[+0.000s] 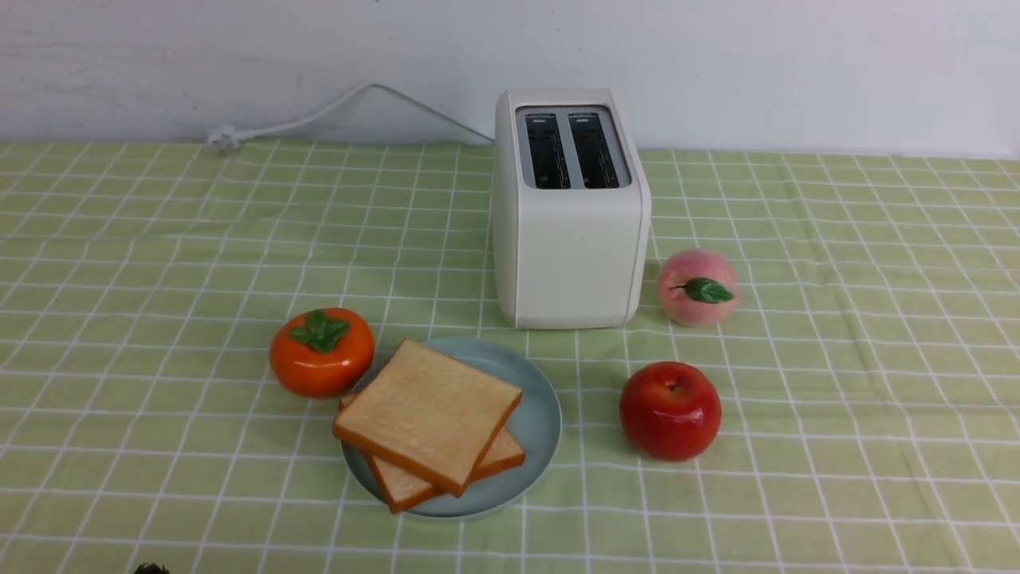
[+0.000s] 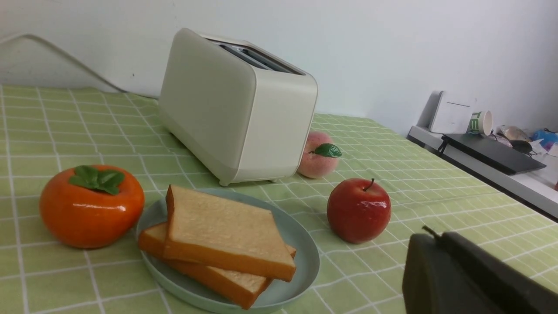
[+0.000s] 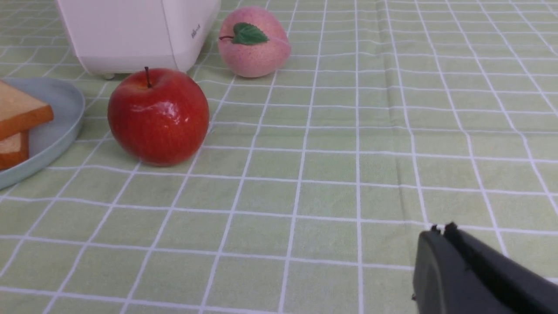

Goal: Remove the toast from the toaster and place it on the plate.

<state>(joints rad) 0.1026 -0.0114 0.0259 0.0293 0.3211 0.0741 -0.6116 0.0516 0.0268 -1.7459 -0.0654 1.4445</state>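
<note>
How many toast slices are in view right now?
2. Both lie on the plate: the top slice rests askew on the lower slice. The toaster slots look empty, though their depths are dark.

Two toast slices point(image 1: 428, 410) stacked on plate point(image 1: 535, 414) (toaster point(image 1: 570, 255) just behind).

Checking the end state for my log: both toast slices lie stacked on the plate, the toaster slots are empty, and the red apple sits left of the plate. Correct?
One thing is wrong: the front view shows the red apple right of the plate; the orange persimmon is on its left. The rest holds.
</note>
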